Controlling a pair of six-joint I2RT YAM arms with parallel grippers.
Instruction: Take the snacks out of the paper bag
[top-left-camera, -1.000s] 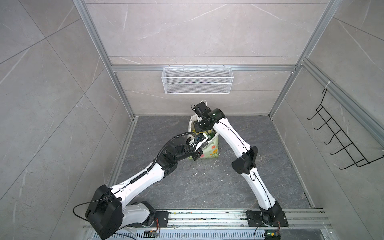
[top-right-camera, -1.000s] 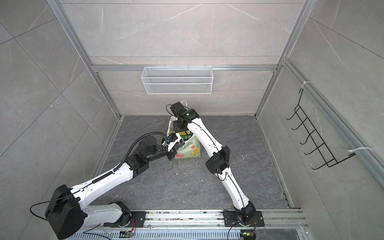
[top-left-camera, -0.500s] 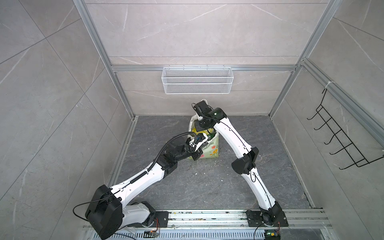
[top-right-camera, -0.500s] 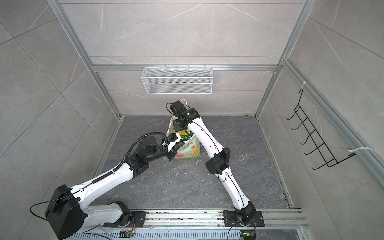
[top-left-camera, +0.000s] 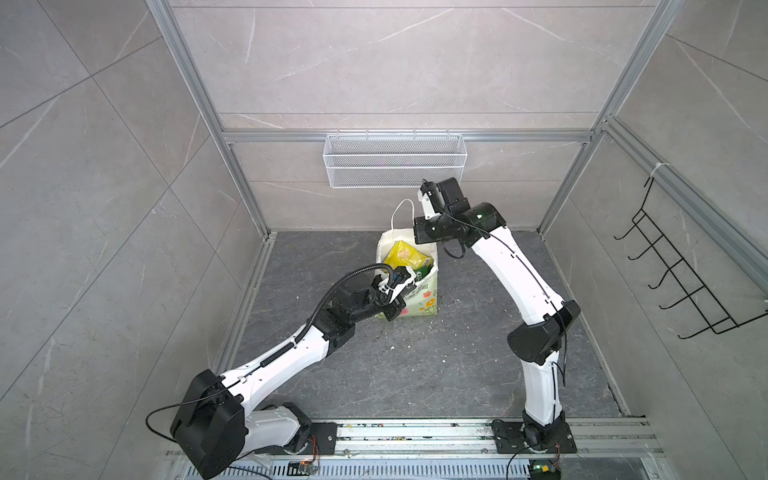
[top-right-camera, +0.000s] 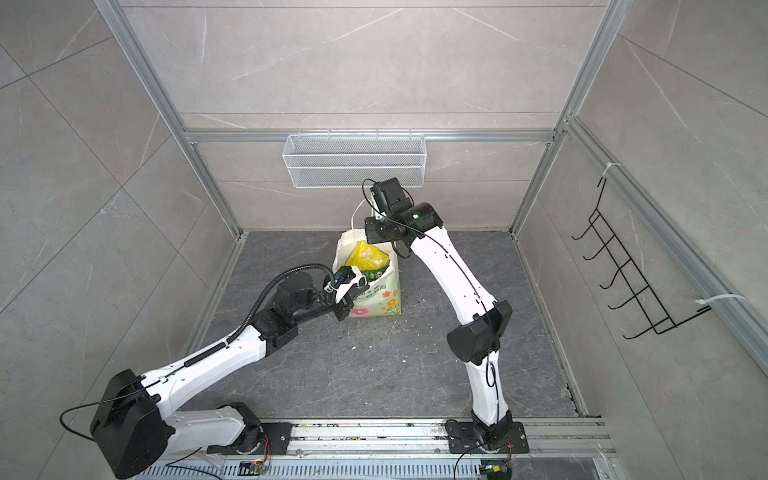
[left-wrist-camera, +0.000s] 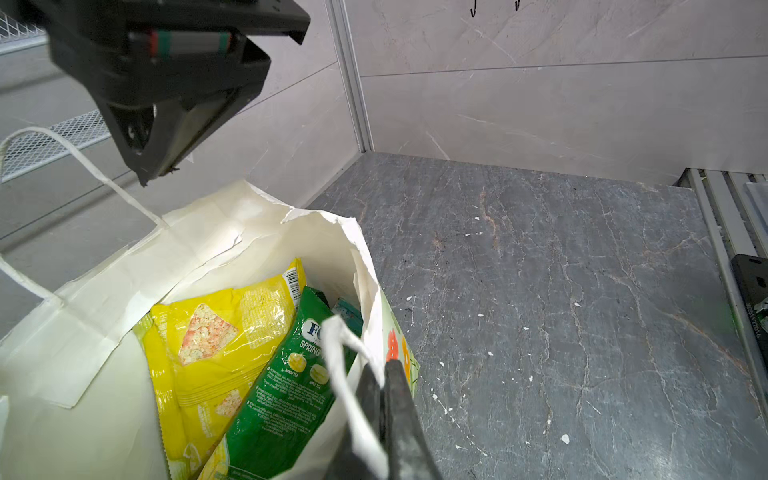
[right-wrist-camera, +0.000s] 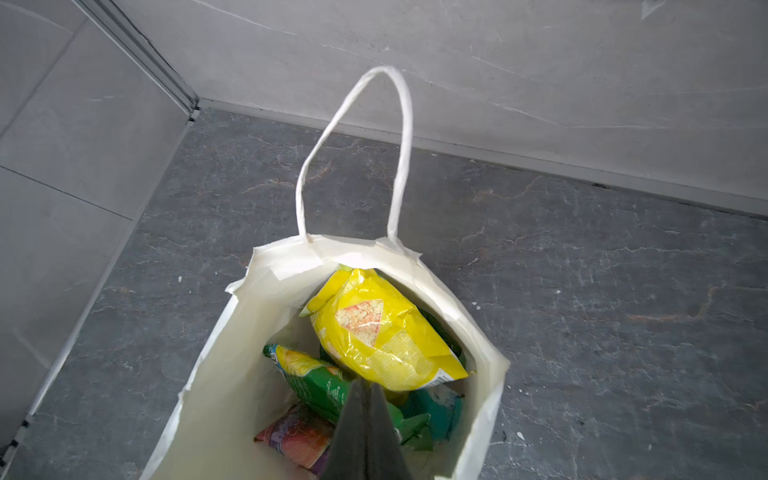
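Beneath the right gripper (right-wrist-camera: 365, 385), now lifted out of the paper bag (right-wrist-camera: 224, 386) with jaws nearly together on nothing, leaves the yellow chip bag (right-wrist-camera: 374, 332) inside, keeps the left gripper (left-wrist-camera: 380, 374) pinched on its near rim, demands a fresh grab.

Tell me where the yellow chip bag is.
In both top views the yellow chip bag lies topmost inside the paper bag, centre-back on the floor, against a green packet.

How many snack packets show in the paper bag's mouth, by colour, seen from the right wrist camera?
yellow chip bag: 1
green packet: 1
teal packet: 1
purple-orange packet: 1
Total: 4 showing in the paper bag; any lying beneath them are hidden.
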